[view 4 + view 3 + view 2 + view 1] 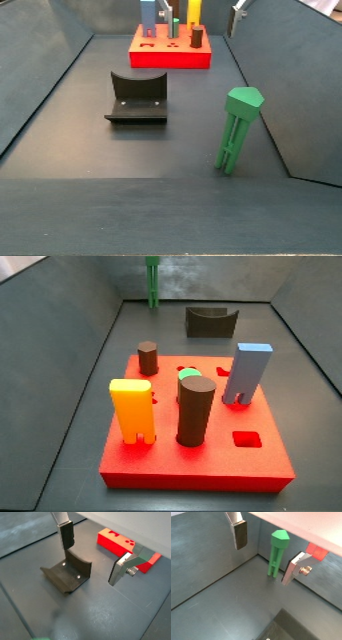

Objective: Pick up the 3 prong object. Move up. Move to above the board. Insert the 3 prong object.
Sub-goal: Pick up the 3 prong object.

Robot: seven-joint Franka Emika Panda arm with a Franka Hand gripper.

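Here, 3 prong object (pixel 237 131) upright (prongs down), pincer (pixel 264 552) spread, beside it.

The gripper (pixel 264 554) is seen in both wrist views as two flat silver plates. A dark rectangular pad is carried on one finger (pixel 240 536). On the other finger (pixel 122 569), a small brass-coloured screw head is set into the bare metal plate.

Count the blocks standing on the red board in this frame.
5 on the board: orange-yellow block front, dark cylinder beside it, green-topped piece behind, small dark cylinder, light-blue block. Gripper open, away.
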